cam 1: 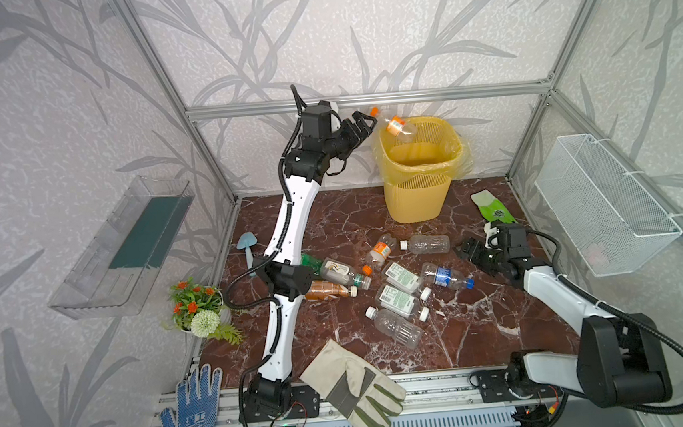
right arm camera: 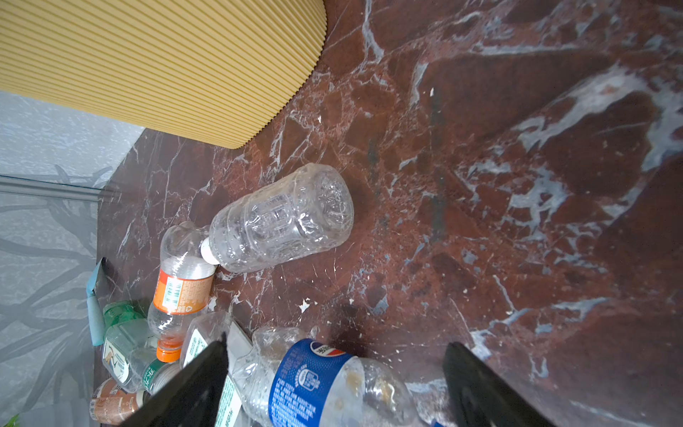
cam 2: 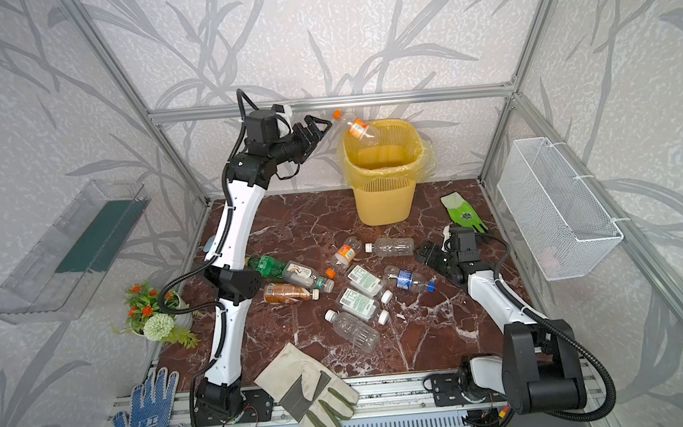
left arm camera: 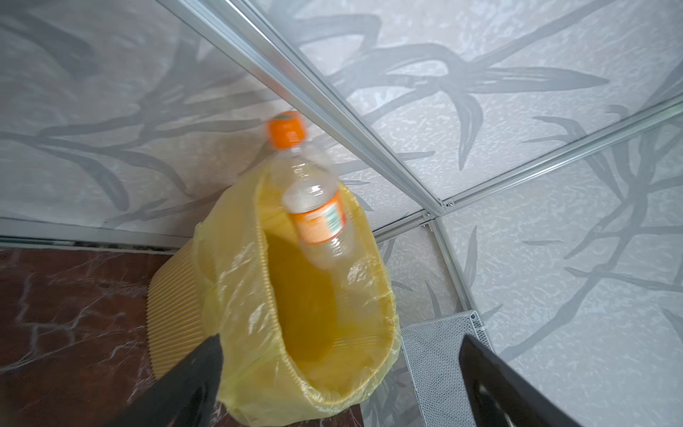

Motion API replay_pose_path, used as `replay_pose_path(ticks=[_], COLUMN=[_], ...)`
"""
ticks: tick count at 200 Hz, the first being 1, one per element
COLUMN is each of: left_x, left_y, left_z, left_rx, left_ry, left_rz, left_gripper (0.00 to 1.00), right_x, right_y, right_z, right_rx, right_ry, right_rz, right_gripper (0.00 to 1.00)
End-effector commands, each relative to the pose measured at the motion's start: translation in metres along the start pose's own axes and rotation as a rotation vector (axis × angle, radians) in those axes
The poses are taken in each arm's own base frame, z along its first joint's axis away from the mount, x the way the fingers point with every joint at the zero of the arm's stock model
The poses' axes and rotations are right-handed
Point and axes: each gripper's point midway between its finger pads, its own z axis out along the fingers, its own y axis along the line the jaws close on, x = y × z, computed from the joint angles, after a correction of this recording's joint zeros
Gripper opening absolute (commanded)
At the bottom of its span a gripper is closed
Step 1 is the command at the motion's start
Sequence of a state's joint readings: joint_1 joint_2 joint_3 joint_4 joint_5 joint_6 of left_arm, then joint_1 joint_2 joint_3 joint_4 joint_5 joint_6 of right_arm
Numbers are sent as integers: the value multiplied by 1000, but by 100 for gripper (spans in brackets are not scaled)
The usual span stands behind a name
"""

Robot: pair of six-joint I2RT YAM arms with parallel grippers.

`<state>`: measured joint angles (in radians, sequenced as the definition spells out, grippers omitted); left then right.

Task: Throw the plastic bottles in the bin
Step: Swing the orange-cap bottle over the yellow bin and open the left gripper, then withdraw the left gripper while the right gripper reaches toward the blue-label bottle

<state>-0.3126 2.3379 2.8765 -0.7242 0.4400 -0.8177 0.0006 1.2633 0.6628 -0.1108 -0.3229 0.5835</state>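
The yellow bin [cam 1: 418, 204] [cam 2: 385, 207] with its bag liner stands at the back of the marble table. A clear plastic bottle [cam 1: 396, 126] [cam 2: 359, 129] [left arm camera: 318, 218] with an orange cap and label is in the air over the bin's mouth, held by nothing. My left gripper [cam 1: 366, 123] [cam 2: 318, 126] [left arm camera: 342, 344] is open just left of it, raised beside the bin [left arm camera: 173, 295]. Several more bottles lie mid-table, among them a blue-labelled one [cam 1: 445, 276] [right arm camera: 314, 380] and a clear one [cam 1: 427, 244] [right arm camera: 284, 218]. My right gripper [cam 1: 465, 250] [cam 2: 424, 254] [right arm camera: 336, 347] hangs open over the blue-labelled bottle.
A beige work glove [cam 1: 353, 384] and a blue dotted glove [cam 1: 188, 410] lie at the front edge. A green glove [cam 1: 491, 209] is at the back right, a flower pot [cam 1: 197, 309] at the left. A white mesh basket [cam 1: 606, 206] and a clear tray [cam 1: 126, 248] hang on the side walls.
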Motion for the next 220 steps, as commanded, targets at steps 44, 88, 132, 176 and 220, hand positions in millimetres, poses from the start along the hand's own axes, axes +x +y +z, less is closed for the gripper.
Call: replay_pose_path(ticks=[44,88,132,176,220], left_x=[12,56,96,119,119], left_y=[51,150,211,229,225], left_z=[-129,-198,-225,-215,-216], left_rx=[-331,-647,-808,-802,-788], left_ry=[-64,-26,31,134,136], left_rz=[270,368,448,419,409], left_gripper=[99,99,99,99,98], right_x=[-6,11,50,78,96], right_y=[16,29,33,27,27], right_z=[-9,-16,-11,-5,4], right_rx=[-31,17,110,141,129], right_ry=[8,122,341,522,587], right_rz=[-102,-285,-507,-619,-673], right_gripper=[92,92,92,92,92])
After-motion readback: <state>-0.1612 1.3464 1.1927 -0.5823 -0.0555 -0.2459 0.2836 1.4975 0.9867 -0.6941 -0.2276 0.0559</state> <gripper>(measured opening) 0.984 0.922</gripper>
